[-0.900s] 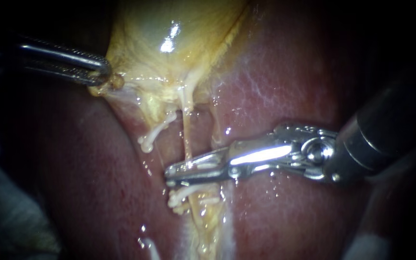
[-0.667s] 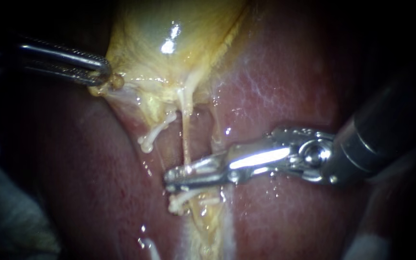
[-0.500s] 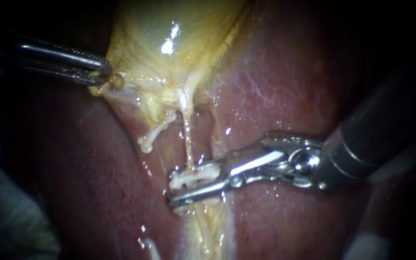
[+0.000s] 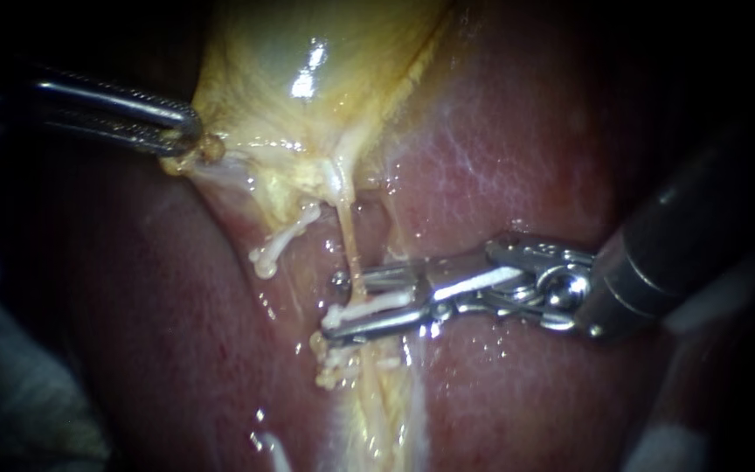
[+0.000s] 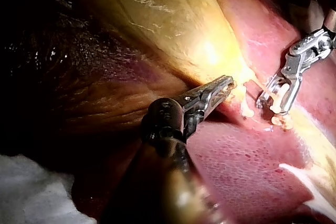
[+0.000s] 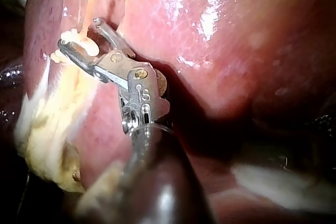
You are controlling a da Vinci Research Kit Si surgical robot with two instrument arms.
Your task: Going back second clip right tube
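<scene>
**Gallbladder and tube, seen through the endoscope.** The glistening, pale yellow gallbladder (image 4: 308, 87) lies against the dark red liver (image 4: 517, 157). The slender metal left instrument (image 4: 187, 135) has its jaws closed on the gallbladder's lower edge. A thin, pale yellow tube (image 4: 349, 240) runs down from the gallbladder. The silver, hinged right instrument (image 4: 334, 304) straddles this tube with its jaws parted. A small white clip (image 4: 373, 306) sits across the tube between them, lying along the lower jaw and clear of the upper one. A second white clip (image 4: 335, 367) crosses the tube just below the jaws. A third white clip (image 4: 280, 242) lies apart from these, up toward the gallbladder.
</scene>
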